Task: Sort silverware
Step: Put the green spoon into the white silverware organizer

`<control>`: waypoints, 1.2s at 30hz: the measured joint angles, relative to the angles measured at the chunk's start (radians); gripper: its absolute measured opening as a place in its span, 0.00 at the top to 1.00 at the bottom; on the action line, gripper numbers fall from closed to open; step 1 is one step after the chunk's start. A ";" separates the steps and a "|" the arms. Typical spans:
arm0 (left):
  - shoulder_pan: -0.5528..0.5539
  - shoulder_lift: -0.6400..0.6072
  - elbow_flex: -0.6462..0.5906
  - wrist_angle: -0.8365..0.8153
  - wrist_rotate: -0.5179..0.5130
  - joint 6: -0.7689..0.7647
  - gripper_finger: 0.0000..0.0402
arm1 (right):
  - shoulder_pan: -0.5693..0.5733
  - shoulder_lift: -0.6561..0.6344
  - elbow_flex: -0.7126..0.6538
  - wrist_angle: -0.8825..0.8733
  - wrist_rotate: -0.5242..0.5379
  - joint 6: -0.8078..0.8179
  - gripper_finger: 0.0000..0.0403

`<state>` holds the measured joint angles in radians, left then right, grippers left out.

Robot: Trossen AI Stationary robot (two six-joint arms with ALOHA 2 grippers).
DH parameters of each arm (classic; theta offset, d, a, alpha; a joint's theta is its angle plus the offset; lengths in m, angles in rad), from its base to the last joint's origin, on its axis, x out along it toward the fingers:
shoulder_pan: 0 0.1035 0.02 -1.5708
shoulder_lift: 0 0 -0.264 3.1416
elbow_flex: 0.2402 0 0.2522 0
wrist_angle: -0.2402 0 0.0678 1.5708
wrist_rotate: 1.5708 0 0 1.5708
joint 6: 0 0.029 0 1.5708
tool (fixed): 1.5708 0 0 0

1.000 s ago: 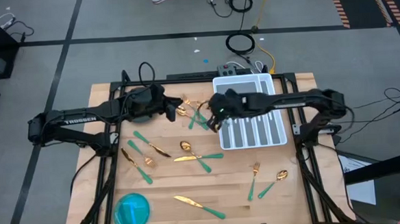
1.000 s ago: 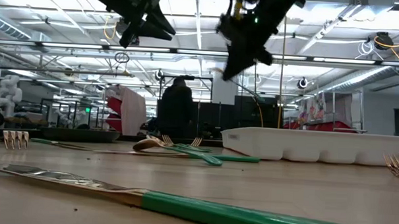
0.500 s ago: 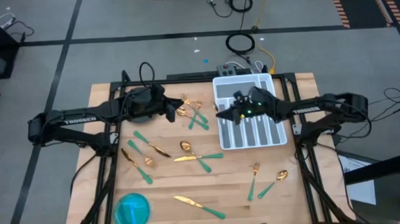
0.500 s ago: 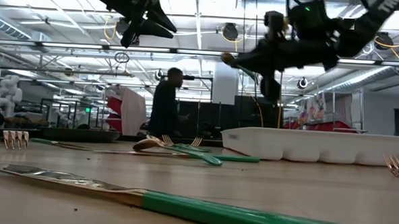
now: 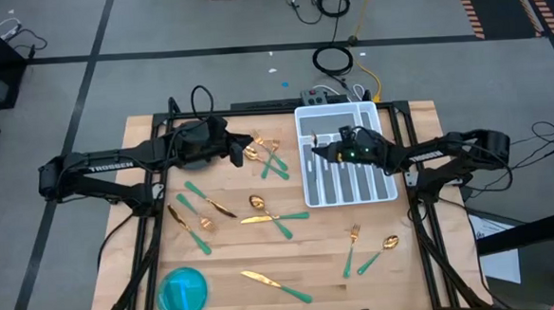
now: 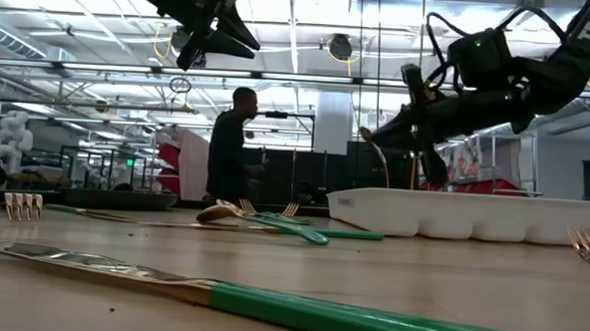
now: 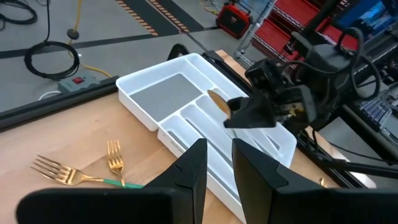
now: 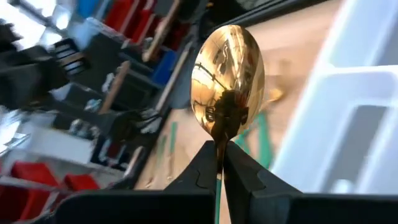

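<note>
Workshop floor, grey, with cables; wooden surface (image 5: 263,241) at centre.

High view: white tray (image 5: 350,189) at the surface's 2 o'clock. The right tool (image 5: 320,150) has turned and shifted slightly at the tray's left side within the last second. The left tool (image 5: 237,154) is unmoved at 11 o'clock beside the pile of forks (image 5: 266,154). Scattered silverware remains: a spoon (image 5: 257,203) at centre, a knife (image 5: 276,285) at 6 o'clock, a fork (image 5: 350,249) at 4 o'clock. A blue bowl (image 5: 183,290) sits at 7 o'clock.

Low view: right tool above the tray's left end, clear of it. A person (image 6: 228,148) walks in the room behind.

Left wrist view: left tool (image 7: 217,163) slightly parted, holding nothing.

Right wrist view: right tool (image 8: 219,163) pinched tight on a spoon's stem, gold bowl (image 8: 227,74) upright beyond the tips.

Judgement: one spoon lifted and carried to the tray; lowering into a slot is still pending, most pieces unsorted.
</note>
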<state>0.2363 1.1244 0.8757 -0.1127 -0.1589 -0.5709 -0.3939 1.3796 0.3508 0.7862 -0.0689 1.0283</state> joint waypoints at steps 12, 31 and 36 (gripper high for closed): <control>0.000 0.000 0.000 -0.002 -0.002 0.000 0.80 | 0.003 0.000 0.001 -0.179 0.066 0.067 1.00; 0.000 0.000 0.000 -0.005 -0.037 0.005 0.80 | -0.004 -0.127 0.036 -0.607 0.151 0.076 1.00; 0.000 0.000 0.000 -0.005 -0.037 0.006 0.80 | 0.003 -0.127 0.079 -0.624 0.144 0.015 1.00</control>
<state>0.2363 1.1244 0.8757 -0.1173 -0.1959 -0.5653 -0.3904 1.2522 0.4299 0.1623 0.0747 1.0432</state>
